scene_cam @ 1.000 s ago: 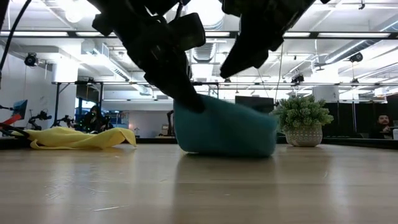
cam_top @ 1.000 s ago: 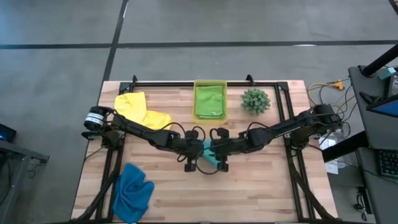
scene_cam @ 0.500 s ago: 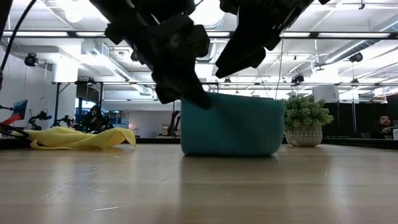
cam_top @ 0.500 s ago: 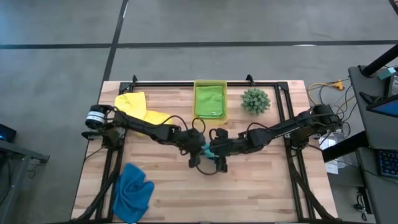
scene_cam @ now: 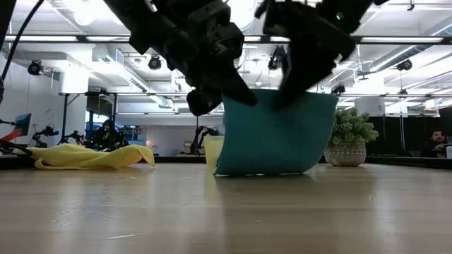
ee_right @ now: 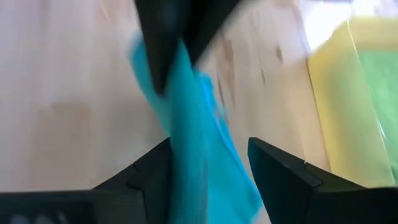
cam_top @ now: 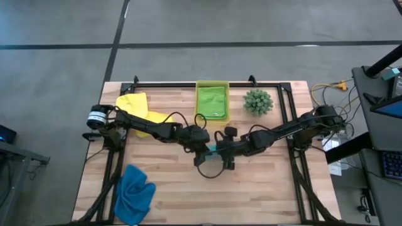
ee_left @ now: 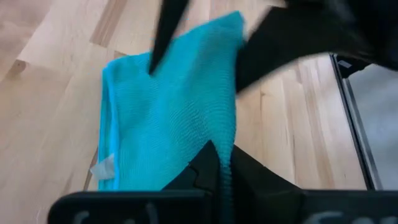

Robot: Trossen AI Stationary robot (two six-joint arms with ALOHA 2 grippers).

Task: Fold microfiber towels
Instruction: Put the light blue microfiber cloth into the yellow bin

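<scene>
The teal towel (scene_cam: pixel 272 141) stands folded at the table's middle, held up by its top. My left gripper (scene_cam: pixel 236 99) is shut on its upper left corner. My right gripper (ee_right: pixel 208 168) is open, and its two fingers straddle the towel's top edge (scene_cam: pixel 296 95) near the right end. From above, the two grippers (cam_top: pixel 204 149) (cam_top: pixel 220 154) meet over the towel (cam_top: pixel 211 150) and hide most of it. Flat on the table lie the yellow towel (cam_top: pixel 141 110) at the far left and the blue towel (cam_top: pixel 135 191) at the near left. The lime green towel (cam_top: pixel 211 102) lies in the bin. My left gripper pinches the towel's upper corner (ee_left: pixel 225 146) between its two fingers, slanting down from the table's left. The towel hangs below the fingers as an upright sheet, its bottom edge (scene_cam: pixel 265 172) on the table. My right gripper has the towel (ee_right: pixel 193 118) running between its spread fingers, close to one finger (ee_right: pixel 155 171); whether it touches, I cannot tell.
The yellow-green bin (cam_top: pixel 212 119) stands at the far middle, just behind the grippers. A spiky green plant (cam_top: pixel 257 100) stands to the bin's right. Bare wood lies at the near middle and near right (cam_top: pixel 251 194).
My left gripper has rolled and carried the towel's upper corner toward the table's right and slightly up. The towel has slid right and now stands taller and flatter, its bottom edge still on the table. My right gripper has tipped down over the towel's top edge.
</scene>
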